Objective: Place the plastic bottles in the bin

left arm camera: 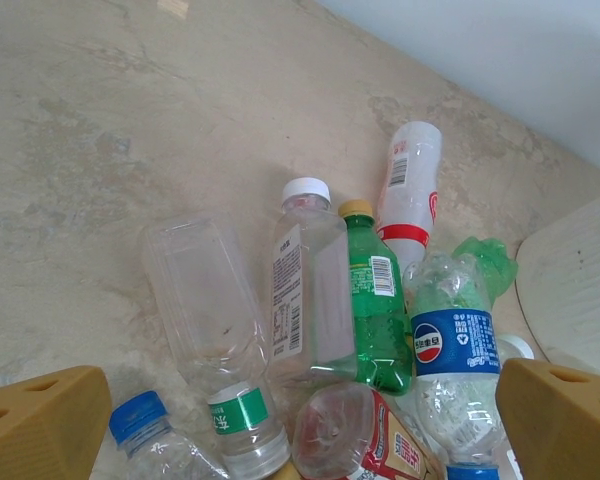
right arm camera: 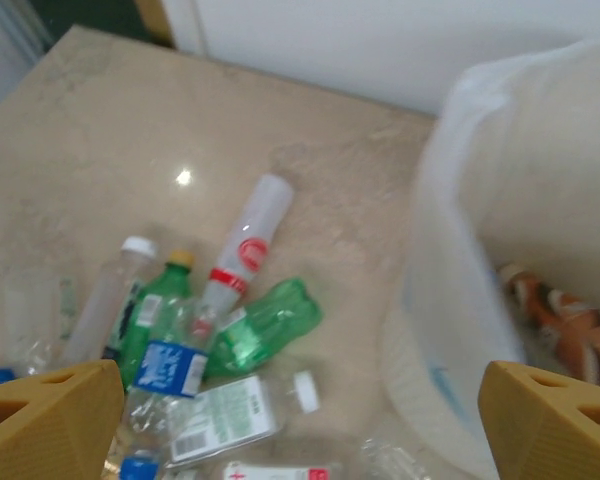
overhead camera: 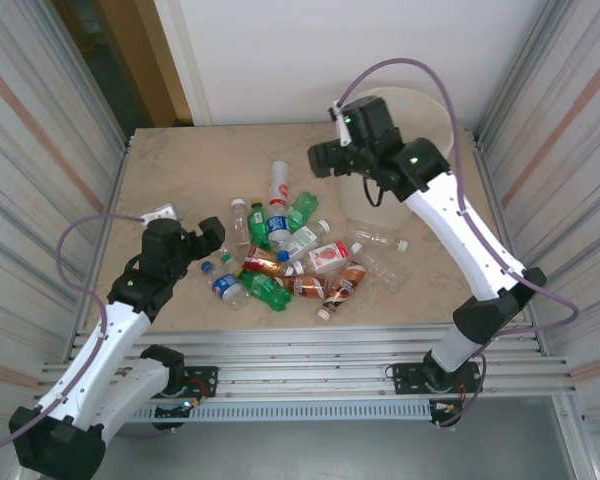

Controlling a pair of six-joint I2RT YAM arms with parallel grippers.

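Note:
Several plastic bottles (overhead camera: pixel 280 255) lie in a heap mid-table: clear, green and brown-filled ones. My left gripper (overhead camera: pixel 212 240) hangs well above the table at the heap's left edge. It is open (left arm camera: pixel 300 420), and a clear green-labelled bottle (left arm camera: pixel 205 310) and a red-labelled one (left arm camera: pixel 355 440) lie just ahead of it. My right gripper (overhead camera: pixel 320 160) hangs open (right arm camera: pixel 300 420), holding nothing, above the table between the heap and the bin (overhead camera: pixel 442 115). The bin (right arm camera: pixel 500 200) stands at the back right, lined with a white bag. A brown bottle (right arm camera: pixel 560 315) lies inside it.
A white bottle with a red band (overhead camera: pixel 278 183) lies at the heap's back edge. A clear bottle (overhead camera: pixel 378 238) rests near the bin's foot. Corrugated metal walls close in the table on the left and right.

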